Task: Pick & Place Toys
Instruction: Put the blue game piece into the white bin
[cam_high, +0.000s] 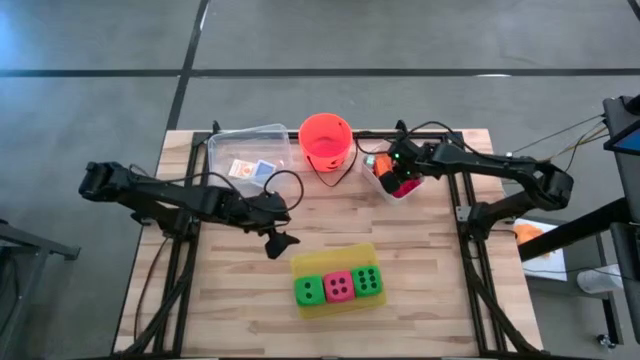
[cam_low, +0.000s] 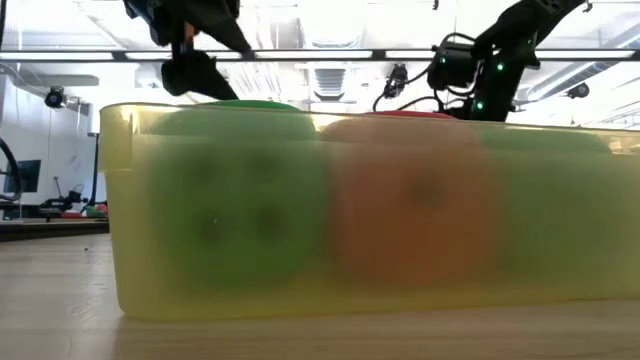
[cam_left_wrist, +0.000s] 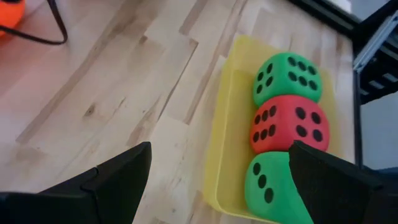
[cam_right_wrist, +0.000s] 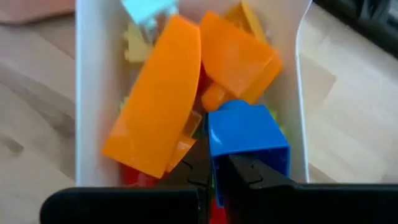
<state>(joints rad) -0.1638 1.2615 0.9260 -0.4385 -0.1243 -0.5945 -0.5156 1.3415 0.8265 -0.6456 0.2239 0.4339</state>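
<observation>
Two green dice (cam_high: 309, 291) (cam_high: 367, 281) and a pink die (cam_high: 339, 286) sit in a row in the flat yellow tray (cam_high: 335, 258); they also show in the left wrist view (cam_left_wrist: 289, 127). My left gripper (cam_high: 280, 241) (cam_left_wrist: 219, 152) hangs open and empty over the bare table, just off the tray's far left corner. My right gripper (cam_high: 398, 182) (cam_right_wrist: 214, 168) is down in a white bin (cam_right_wrist: 87, 93) of coloured bricks at the far right, shut on a blue brick (cam_right_wrist: 249, 134). Two orange pieces (cam_right_wrist: 161, 93) (cam_right_wrist: 239, 56) lie beside it. My right gripper pinches the blue brick by its side edge (cam_right_wrist: 216, 163) between the two fingers, which stand almost together. The fingers come from above, pointing down into the bin. Whether the brick still rests on the other bricks, I cannot tell.
The orange-red bucket (cam_high: 325, 140) stands at the far middle, with its black handle hanging down beside it. A clear box (cam_high: 250, 148) at the far left holds two small cards (cam_high: 240, 168). Bare wood lies left and right of the tray.
</observation>
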